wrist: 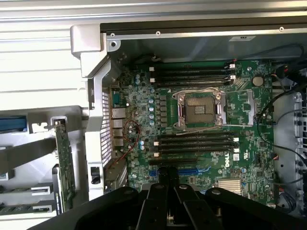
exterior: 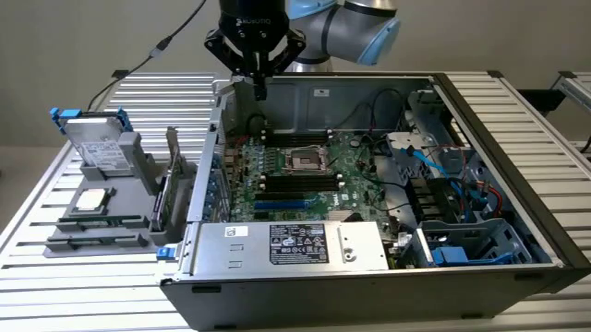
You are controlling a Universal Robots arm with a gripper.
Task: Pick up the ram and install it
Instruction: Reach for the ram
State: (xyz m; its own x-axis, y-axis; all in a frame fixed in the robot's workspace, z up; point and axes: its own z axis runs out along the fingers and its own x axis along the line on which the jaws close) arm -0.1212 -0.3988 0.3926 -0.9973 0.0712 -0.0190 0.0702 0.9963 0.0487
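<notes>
over grey metal pc case [exterior: 309,111], black gripper [exterior: 261,91] pressed together, empty; long green ram stick [exterior: 99,223] unpicked; pick needs jaws spread.

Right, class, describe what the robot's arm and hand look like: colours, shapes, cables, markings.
The arm is silver-grey tubing with rounded light-blue joint caps. Its hand is black, with pale lettering on its body and slim black fingers. A dark cable trails towards the exterior view's left.
</notes>
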